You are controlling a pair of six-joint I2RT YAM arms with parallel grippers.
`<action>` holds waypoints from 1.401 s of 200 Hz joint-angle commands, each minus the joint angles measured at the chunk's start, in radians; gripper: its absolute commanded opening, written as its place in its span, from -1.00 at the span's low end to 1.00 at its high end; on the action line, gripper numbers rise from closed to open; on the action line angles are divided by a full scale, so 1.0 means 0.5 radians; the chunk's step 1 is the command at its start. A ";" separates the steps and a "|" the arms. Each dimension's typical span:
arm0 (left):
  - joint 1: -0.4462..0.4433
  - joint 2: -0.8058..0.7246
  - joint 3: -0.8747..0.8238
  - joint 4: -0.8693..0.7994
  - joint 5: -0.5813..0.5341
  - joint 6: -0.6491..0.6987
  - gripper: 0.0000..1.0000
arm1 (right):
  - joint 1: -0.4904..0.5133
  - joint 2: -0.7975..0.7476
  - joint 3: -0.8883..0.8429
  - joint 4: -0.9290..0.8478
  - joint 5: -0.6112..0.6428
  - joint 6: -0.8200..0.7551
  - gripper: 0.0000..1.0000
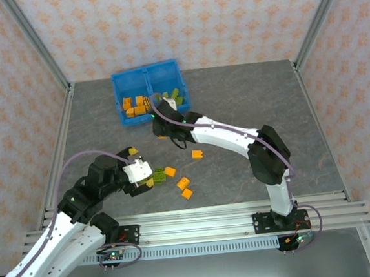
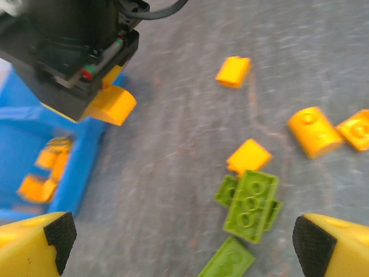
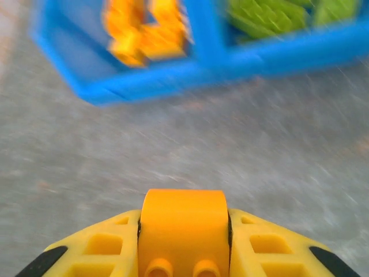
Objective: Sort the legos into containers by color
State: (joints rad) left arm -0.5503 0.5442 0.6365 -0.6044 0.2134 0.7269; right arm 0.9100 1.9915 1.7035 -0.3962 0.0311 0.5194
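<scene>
Our right jaws pinch an orange brick (image 3: pixel 183 231); we should clear the blue bin's wall (image 3: pixel 173 76), then release over the orange-filled compartment (image 3: pixel 81 40). Meanwhile our left jaws hang spread above green bricks (image 2: pixel 251 205).

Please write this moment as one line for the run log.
right claw: shut on orange brick, near blue bin | left claw: open, above green bricks

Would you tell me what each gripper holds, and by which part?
Right gripper pinches an orange lego by its two sides; left gripper, open, holds nothing.
</scene>
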 commanded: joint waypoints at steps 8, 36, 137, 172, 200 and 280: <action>-0.002 -0.093 -0.008 0.104 -0.421 -0.113 0.99 | -0.012 0.386 0.540 0.016 0.225 -0.176 -0.37; 0.003 -0.185 -0.048 0.159 -0.608 -0.140 0.99 | -0.069 0.863 1.203 -0.003 0.315 -0.292 -0.35; 0.151 -0.157 -0.007 0.166 -0.544 -0.233 0.99 | -0.138 1.710 2.170 0.577 0.118 -0.660 -0.19; 0.218 -0.131 -0.009 0.193 -0.484 -0.248 0.99 | -0.135 1.611 2.177 0.552 0.036 -0.662 0.22; 0.246 -0.131 -0.015 0.205 -0.494 -0.263 0.99 | -0.133 1.354 2.050 0.395 -0.002 -0.596 0.45; 0.380 -0.018 0.015 0.469 -0.806 -0.933 1.00 | -0.148 -0.498 -0.192 0.507 -0.401 -0.650 0.75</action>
State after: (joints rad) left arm -0.3882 0.4927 0.6197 -0.4522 -0.0925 0.4671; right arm 0.8406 1.9823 1.9038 -0.2379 -0.0330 0.2256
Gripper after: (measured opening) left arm 0.996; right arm 0.856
